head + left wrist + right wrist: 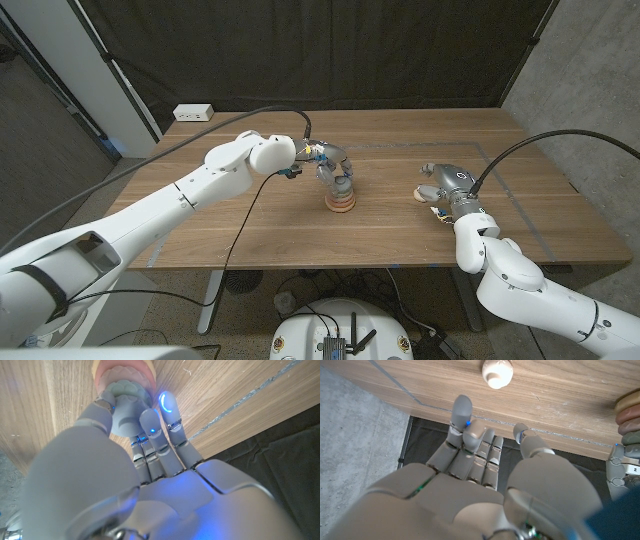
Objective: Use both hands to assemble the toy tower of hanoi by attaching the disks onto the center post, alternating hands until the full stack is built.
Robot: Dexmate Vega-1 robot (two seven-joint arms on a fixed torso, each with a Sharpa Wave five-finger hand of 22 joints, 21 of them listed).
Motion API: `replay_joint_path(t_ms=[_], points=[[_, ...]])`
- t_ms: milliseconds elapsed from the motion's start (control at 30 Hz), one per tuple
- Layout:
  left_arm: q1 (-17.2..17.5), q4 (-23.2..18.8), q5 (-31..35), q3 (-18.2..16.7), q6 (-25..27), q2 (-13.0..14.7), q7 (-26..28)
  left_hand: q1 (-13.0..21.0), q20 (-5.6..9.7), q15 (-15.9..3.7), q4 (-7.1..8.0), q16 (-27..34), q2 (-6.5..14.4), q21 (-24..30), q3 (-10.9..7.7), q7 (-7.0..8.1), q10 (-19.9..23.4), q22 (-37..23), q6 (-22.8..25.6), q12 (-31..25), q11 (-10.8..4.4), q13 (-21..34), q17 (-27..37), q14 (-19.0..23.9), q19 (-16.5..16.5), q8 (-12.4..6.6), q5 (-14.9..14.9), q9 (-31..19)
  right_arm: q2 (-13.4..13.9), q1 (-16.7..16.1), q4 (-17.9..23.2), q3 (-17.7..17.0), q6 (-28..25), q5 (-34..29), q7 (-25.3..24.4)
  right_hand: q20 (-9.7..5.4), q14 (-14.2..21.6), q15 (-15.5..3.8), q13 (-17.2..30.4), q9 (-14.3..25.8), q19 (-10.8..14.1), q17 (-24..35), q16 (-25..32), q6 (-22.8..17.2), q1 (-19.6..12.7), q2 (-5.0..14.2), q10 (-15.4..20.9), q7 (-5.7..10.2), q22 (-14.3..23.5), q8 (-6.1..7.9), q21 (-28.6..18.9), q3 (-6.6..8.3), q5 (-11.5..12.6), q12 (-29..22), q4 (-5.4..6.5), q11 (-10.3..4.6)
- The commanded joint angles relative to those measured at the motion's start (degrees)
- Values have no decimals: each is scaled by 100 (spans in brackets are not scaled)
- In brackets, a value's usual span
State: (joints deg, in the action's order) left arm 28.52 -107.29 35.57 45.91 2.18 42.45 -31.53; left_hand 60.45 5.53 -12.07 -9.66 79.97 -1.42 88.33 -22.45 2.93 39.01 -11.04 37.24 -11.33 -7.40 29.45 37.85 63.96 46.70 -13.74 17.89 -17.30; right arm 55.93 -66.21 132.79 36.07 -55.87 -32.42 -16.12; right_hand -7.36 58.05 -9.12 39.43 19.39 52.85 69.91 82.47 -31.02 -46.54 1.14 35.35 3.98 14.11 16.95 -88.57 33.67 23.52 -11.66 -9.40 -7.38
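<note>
The stack of disks (341,200) stands mid-table, pink and tan rings showing. My left hand (330,165) is on top of it, and its fingers (150,422) grip a grey piece just above a pale green disk. The post is hidden under the hand. My right hand (446,187) hovers off to the stack's right, fingers (462,410) spread and holding nothing. A small cream round piece (497,371) lies on the table just past those fingers. In the right wrist view the stack (627,410) sits at the picture's edge.
A white power strip (193,113) lies at the table's far left corner. Thin tape lines (520,205) mark the wood near the right hand. The table's near edge (330,266) runs just before both arms. Dark curtains hang behind.
</note>
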Motion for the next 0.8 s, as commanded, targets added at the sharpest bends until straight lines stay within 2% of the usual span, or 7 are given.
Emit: replay_joint_path(t_ms=[33,233,467,600,800], points=[[39,-19,12,-8,18,14,43,-8,652,-52,19,-22,35,43,37,4,306,-30,-62,5,-340,130,13,40,11,17,15,-4,52,-44,41,-21,0,67,-65,-500,6,-330,25,19,11,6,31,-29,52,5,67,-7,10,34,-2,35,27,-41,5,11],[57,-91,67,-30,69,58,33,-41,647,-52,30,-30,-10,41,76,3,212,-29,-116,27,-353,121,26,40,7,45,5,-6,64,-33,52,-3,8,73,-73,-500,6,-330,32,18,15,10,38,-36,55,7,76,-6,17,36,-7,38,29,-42,4,8],[67,-213,345,-9,143,113,5,-280,635,-53,85,-168,-159,-14,223,58,-210,-6,-452,87,-385,120,-97,-52,-66,168,-10,3,63,-29,52,-1,26,88,-96,-500,6,-330,38,17,20,12,45,-37,60,9,73,-6,23,34,-12,42,31,-37,4,15],[45,-218,397,-2,112,118,-56,-476,624,-53,132,-261,-253,-54,338,42,-445,5,-651,93,-340,123,-218,-121,-124,219,-30,15,67,-21,62,-4,18,113,-71,-500,2,-330,42,16,20,10,46,-31,64,10,70,-7,22,31,-11,44,33,-33,4,16],[44,-203,410,-10,117,96,-117,-596,631,-53,134,-335,-323,-79,431,-30,-740,7,-912,111,-250,91,-344,-170,-169,264,-48,36,84,-2,61,9,19,135,-39,-500,-40,-333,37,17,18,-33,4,-18,63,15,63,-11,22,24,-9,48,36,-19,0,19]])
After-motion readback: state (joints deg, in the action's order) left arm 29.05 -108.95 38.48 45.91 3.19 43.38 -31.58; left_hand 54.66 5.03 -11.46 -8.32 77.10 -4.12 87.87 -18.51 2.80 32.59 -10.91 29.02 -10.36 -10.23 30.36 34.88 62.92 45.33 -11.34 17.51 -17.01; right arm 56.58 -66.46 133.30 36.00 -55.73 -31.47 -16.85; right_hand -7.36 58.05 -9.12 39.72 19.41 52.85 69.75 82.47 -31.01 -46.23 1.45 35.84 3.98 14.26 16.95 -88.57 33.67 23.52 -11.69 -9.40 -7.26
